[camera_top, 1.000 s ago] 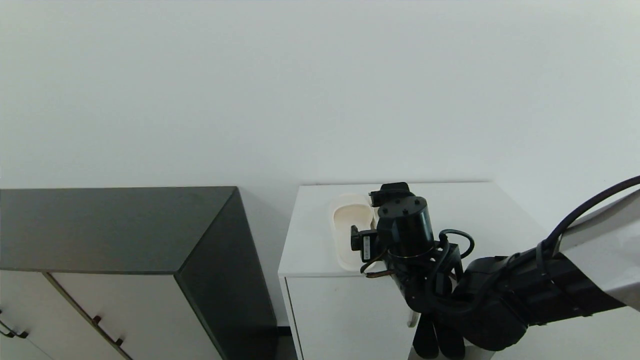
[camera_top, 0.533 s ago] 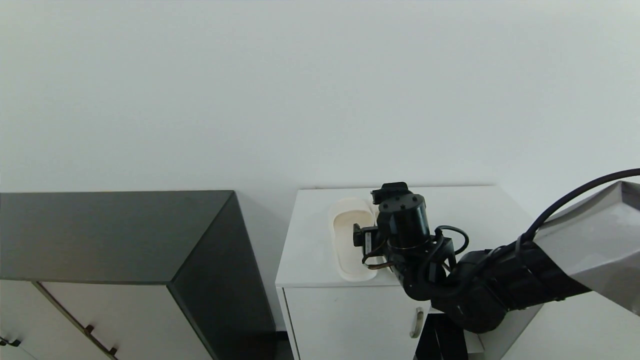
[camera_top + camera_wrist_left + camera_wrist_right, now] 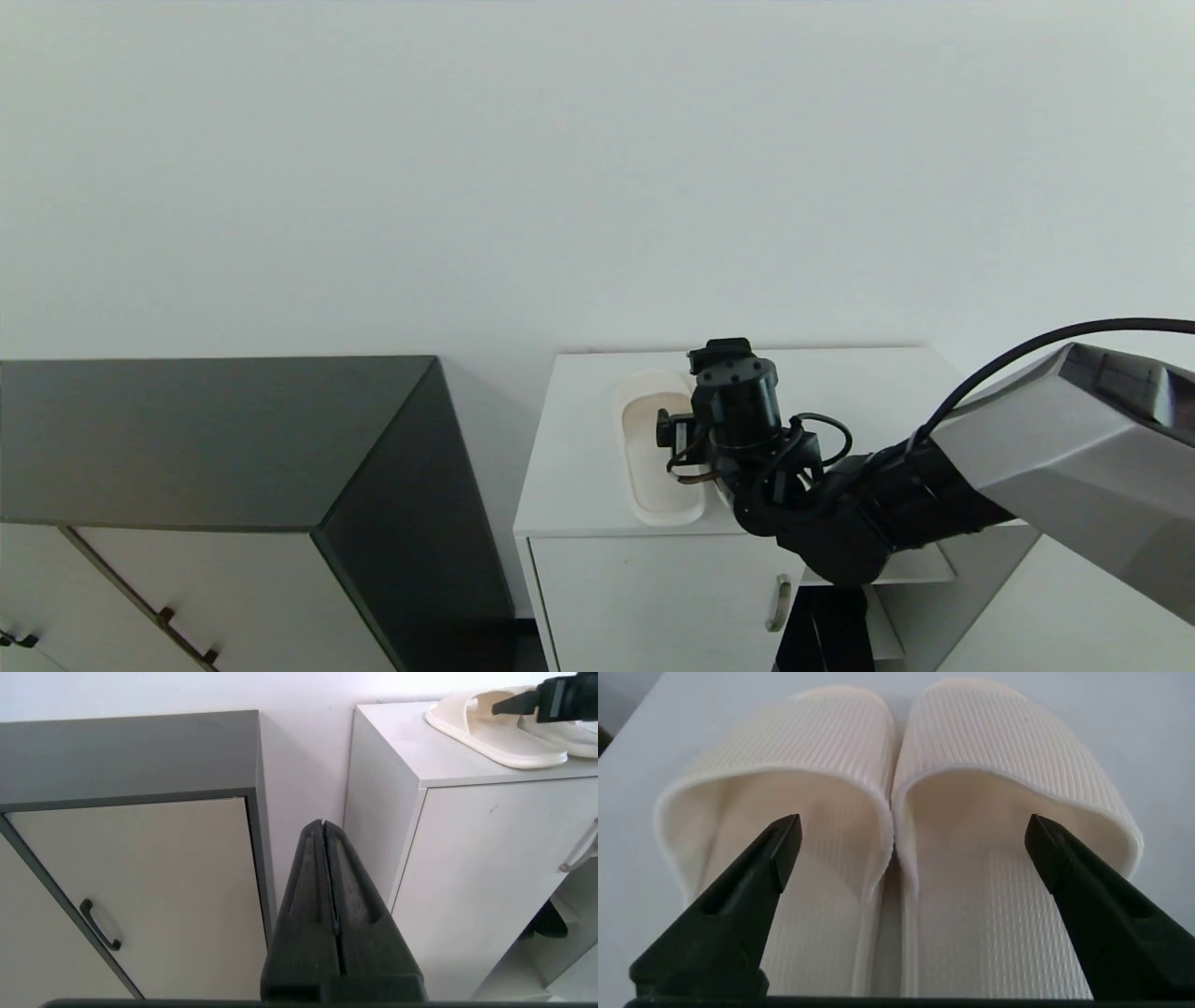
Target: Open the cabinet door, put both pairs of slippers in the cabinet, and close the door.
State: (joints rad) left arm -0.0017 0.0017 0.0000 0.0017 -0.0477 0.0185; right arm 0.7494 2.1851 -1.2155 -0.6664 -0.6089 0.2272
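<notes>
My right arm has pushed farther out over the white cabinet [image 3: 887, 392] since a second ago. Its wrist now sits deeper over the top than before, and the head camera has shifted a little as well. The cream slippers [image 3: 658, 457] lie side by side, touching, on the cabinet top near its front left edge, toes pointing towards the wall. In the right wrist view the right gripper [image 3: 910, 849] has its fingers wide apart, one at the toe opening of each slipper, and neither finger touching. The left gripper [image 3: 323, 835] has its fingers pressed together with nothing between them. It hangs low in front of the gap between the grey cabinet [image 3: 215, 429] and the white one. The white door with the handle [image 3: 782, 602] looks closed. To its right, under my arm, the front stands open and a shelf [image 3: 920, 565] shows.
</notes>
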